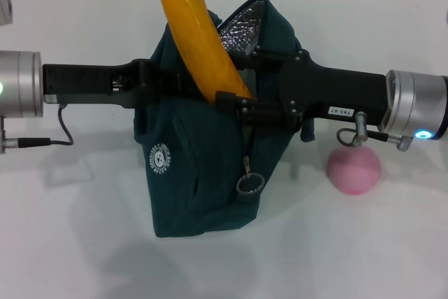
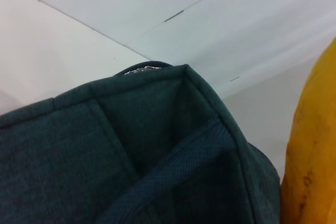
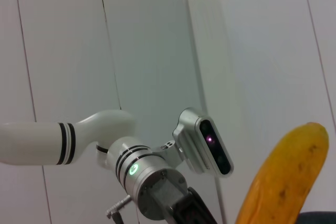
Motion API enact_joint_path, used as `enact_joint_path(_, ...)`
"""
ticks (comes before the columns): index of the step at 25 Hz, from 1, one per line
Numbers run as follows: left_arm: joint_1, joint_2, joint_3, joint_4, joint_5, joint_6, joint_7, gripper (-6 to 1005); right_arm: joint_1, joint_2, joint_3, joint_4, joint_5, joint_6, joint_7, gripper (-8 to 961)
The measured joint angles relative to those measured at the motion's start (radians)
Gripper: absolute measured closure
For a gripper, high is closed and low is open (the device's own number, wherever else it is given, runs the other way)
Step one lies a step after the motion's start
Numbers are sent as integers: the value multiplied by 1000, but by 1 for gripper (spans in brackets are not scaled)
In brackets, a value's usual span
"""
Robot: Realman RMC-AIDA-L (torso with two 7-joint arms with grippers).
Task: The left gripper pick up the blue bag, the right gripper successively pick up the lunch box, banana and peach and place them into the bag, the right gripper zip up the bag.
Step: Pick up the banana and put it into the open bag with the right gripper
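The blue bag (image 1: pixel 203 166) stands upright on the white table (image 1: pixel 70 243), its round white logo (image 1: pixel 162 157) unreadable. The left gripper (image 1: pixel 168 83) clamps its rim. The right gripper (image 1: pixel 234 99) grips the banana (image 1: pixel 198 33) above the opening. The peach (image 1: pixel 354 167) sits just beside the bag.

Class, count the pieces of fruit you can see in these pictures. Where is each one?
2. The banana is in the right gripper above the blue bag; the peach sits on the table.
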Motion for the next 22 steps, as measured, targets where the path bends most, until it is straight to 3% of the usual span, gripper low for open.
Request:
enact_joint_path(8, 1, -3, 0, 0, 0, 0, -2, 964, -15, 0, -2, -5, 0, -4, -1, 245)
enact_joint_path(22, 6, 0, 0, 0, 0, 1, -2, 964, -87, -4, 8, -49, 37, -20, -25, 250)
